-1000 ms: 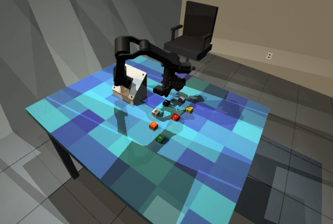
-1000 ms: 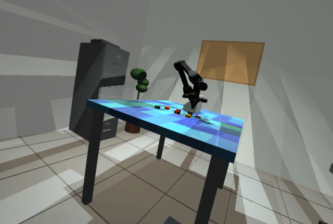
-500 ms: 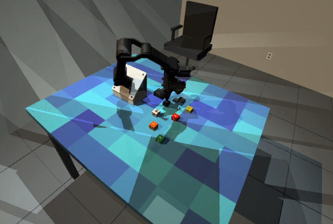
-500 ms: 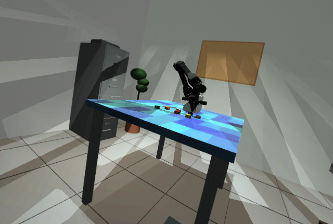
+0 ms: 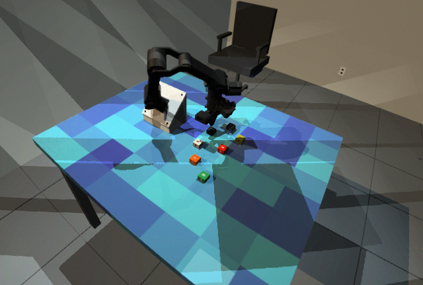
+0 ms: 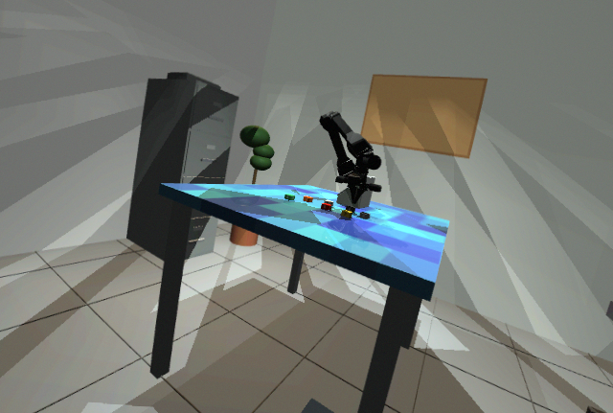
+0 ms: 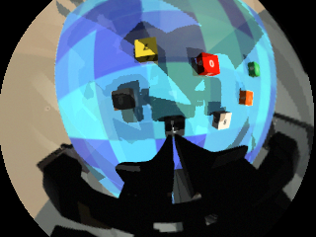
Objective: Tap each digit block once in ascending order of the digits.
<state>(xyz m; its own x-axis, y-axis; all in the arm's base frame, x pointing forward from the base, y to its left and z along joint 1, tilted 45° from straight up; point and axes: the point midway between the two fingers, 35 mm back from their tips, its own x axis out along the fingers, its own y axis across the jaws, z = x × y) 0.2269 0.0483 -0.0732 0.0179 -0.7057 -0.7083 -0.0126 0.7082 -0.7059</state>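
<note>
My gripper [image 5: 212,124] [image 7: 173,137] is shut and empty, its tips just above a black block [image 5: 211,131] [image 7: 174,122]; whether they touch it I cannot tell. A dark grey block [image 5: 230,127] [image 6: 365,215] [image 7: 123,99] sits to its left in the wrist view. A yellow block [image 5: 240,139] [image 6: 346,214] [image 7: 146,49] and a red block [image 5: 222,149] [image 6: 326,206] [image 7: 207,64], seemingly marked 0, lie farther out. A white block [image 5: 197,143] [image 7: 221,120], an orange block [image 5: 194,159] [image 6: 307,198] [image 7: 246,98] and a green block [image 5: 203,176] [image 6: 289,196] [image 7: 254,69] are to the right. Other digits are unreadable.
The blocks stand on a blue checkered table [image 5: 112,206] [image 6: 297,240]. The arm's white angled base mount [image 5: 174,111] stands behind the blocks. A black chair [image 5: 254,29] is beyond the table. A filing cabinet [image 6: 163,161] and a plant [image 6: 255,136] stand beyond it in the exterior view.
</note>
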